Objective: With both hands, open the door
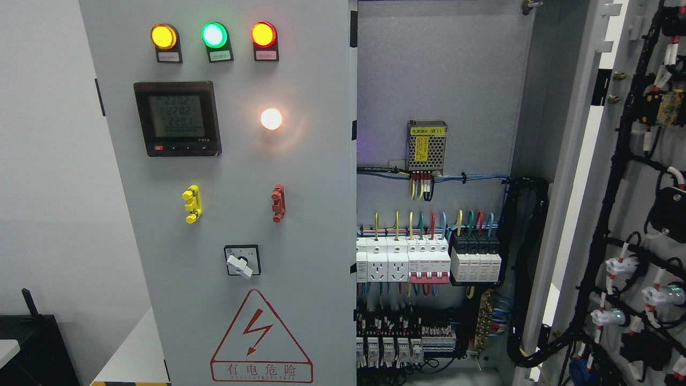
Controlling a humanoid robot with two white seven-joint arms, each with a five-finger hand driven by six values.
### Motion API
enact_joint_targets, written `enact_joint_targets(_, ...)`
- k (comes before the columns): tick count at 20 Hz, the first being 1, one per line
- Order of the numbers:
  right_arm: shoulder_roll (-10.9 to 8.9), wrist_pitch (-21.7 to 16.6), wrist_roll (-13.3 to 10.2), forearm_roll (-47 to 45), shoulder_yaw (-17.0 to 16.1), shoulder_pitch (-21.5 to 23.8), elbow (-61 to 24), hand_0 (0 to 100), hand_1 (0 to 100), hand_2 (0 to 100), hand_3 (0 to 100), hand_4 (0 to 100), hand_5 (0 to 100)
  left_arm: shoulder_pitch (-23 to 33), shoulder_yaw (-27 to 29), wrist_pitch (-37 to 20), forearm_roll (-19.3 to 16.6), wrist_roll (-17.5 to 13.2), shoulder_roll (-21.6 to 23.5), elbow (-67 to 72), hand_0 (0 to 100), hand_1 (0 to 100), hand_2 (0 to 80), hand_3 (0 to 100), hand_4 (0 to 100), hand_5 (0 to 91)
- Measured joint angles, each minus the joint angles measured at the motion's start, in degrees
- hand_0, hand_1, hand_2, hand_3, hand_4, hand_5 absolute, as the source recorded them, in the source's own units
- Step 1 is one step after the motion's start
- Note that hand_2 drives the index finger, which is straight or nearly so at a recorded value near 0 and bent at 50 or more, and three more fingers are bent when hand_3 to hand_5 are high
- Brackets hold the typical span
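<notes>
Right cabinet door (pixel 632 214) stands swung wide at the picture's right, wiring harness on its inner face; left door (pixel 225 214) shut. Neither robot hand in view — state cannot be told. Judged stiff, heavy sheet steel — best gripped at the free edge.

Left door (pixel 225 214), shut before me: three lamps (pixel 213 35) on top, meter (pixel 177 118) below them, switch (pixel 242 260) lower, warning sign (pixel 261 339) at bottom. Right of it, open cabinet (pixel 439 80): breakers (pixel 429 260) inside. Right door (pixel 632 214) swung open, far right.
</notes>
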Motion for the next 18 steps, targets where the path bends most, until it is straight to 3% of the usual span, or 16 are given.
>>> enact_joint_targets(9,-2.31,-1.0,0.0,0.0,1.3,18.1,-22.8,11,0,0,0,0,0,-1.2,2.2,-0.3,-2.2,0.0,-0.6,1.7,0,0,0.0,0,3,0.0)
enact_joint_targets(14,-4.35,-6.3,-0.1,0.2,2.6,25.3,-34.4,11,0,0,0,0,0,-1.6,2.9,0.6,-3.2,0.0,-0.8,2.2,0,0,0.0,0,3,0.0)
enact_joint_targets(18,-5.75,-11.0,-0.1,0.3,3.2,28.2,-41.2,11,0,0,0,0,0,-1.9,3.2,0.8,-3.4,0.0,-0.9,2.5,0,0,0.0,0,3,0.0)
